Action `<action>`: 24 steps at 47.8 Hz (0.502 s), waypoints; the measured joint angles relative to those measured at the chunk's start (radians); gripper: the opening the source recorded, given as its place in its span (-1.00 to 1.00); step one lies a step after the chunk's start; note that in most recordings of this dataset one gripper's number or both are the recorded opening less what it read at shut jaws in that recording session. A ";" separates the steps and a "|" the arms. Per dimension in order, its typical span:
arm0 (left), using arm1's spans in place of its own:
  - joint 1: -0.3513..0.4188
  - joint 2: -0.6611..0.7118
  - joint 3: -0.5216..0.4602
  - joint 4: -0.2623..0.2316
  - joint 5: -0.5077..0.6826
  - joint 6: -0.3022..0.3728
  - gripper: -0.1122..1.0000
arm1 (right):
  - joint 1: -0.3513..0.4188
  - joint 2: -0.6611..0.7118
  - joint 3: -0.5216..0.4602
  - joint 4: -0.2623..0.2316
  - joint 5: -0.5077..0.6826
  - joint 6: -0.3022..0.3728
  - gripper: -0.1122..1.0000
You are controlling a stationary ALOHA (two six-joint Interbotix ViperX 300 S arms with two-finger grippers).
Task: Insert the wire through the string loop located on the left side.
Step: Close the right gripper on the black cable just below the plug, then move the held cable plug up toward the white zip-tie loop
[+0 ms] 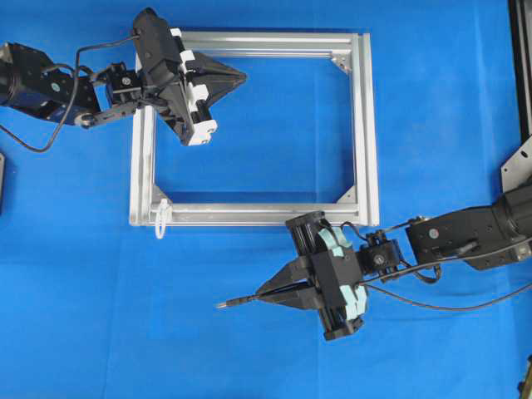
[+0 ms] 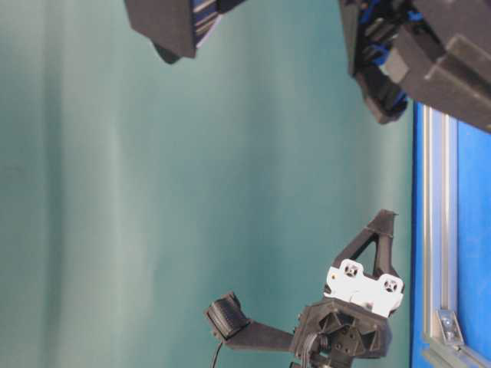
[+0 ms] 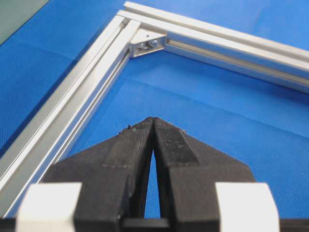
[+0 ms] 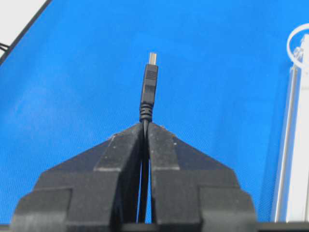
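Overhead view, left to right. The left gripper (image 1: pixel 235 79) hovers over the upper-left part of the aluminium frame (image 1: pixel 362 125), its fingers pressed together on nothing; the left wrist view shows the two pads meeting at the tip above bare blue mat (image 3: pixel 217 111), with a corner bracket (image 3: pixel 147 43) ahead. At the frame's lower-left corner the string loop (image 1: pixel 161 219), thin and whitish, hangs outward over the mat. To its right and below the frame, the plug (image 1: pixel 233 304) of the wire (image 1: pixel 449 306) points left, its silvery tip leading. The right gripper (image 1: pixel 273 293) pinches the wire just behind the plug's strain relief, seen plainly in the right wrist view, where the plug (image 4: pixel 150 82) stands straight out from the closed fingers (image 4: pixel 166 145) and the loop (image 4: pixel 297 46) shows at the upper right edge. The remaining wire trails right, past the right arm.

Risks, as judged. The plug lies well apart from the loop and above its level; an approach aimed high would pass over it. The loop is limp, so a grazing plug may push it flat or aside instead of entering. The trailing wire could drag on the arm and twist the plug off line.
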 measured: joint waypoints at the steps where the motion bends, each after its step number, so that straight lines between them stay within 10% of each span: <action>1: 0.002 0.000 0.000 0.000 0.000 0.000 -0.80 | 0.000 0.000 0.002 0.000 0.002 0.000 -0.97; 24: 0.000 0.000 0.002 0.002 0.000 0.000 -0.80 | 0.002 0.000 0.000 0.000 0.009 0.000 -0.97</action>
